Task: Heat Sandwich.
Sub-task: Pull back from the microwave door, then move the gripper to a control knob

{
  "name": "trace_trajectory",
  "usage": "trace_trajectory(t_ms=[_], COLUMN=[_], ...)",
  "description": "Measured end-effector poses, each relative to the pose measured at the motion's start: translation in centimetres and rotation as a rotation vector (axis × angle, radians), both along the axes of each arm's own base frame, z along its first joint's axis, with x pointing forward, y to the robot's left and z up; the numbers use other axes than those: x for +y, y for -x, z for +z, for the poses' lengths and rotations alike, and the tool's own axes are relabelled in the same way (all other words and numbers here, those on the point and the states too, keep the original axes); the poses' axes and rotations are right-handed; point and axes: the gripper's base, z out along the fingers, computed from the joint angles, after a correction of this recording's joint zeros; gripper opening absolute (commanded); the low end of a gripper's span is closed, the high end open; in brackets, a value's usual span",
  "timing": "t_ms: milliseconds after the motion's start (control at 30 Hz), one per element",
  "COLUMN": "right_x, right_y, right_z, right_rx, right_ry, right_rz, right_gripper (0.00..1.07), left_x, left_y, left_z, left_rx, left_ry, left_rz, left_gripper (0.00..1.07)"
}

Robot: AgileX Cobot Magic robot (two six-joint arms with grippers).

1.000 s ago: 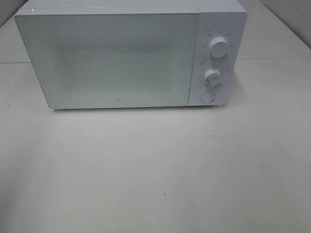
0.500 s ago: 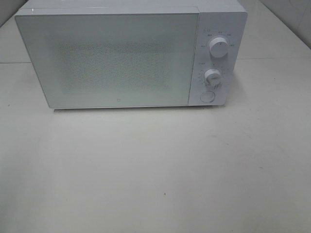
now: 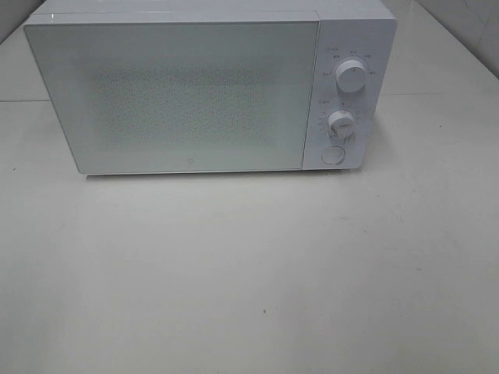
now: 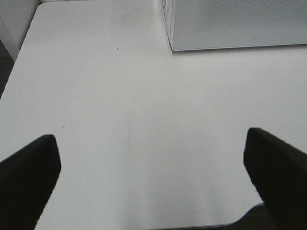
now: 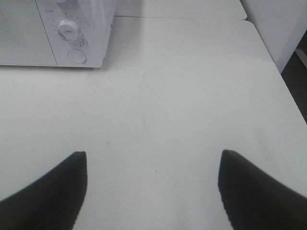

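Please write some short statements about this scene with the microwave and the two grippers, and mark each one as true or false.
1. The white box-shaped microwave oven has its door open. False: the door is shut.
2. Two round white knobs and a round button sit on its right-hand panel in the high view. True.
3. The left gripper is shut on something. False: its jaws stand open, with nothing between them.
4. The right gripper is open above the white table. True.
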Motion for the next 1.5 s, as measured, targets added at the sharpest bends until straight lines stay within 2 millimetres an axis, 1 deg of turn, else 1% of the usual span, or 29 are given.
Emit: trace_trajectory(t_ms=[1500], right_x=[0.01], right_y=[0.0], right_z=[0.0], right_rx=[0.0], right_ry=[-0.001], right_rz=[0.001], right_gripper=[0.74], left_x=[0.0], left_y=[0.09], left_z=[-0.01], left_rx=[-0.006], left_ry=[0.0], left_rz=[0.0], left_gripper=[1.0])
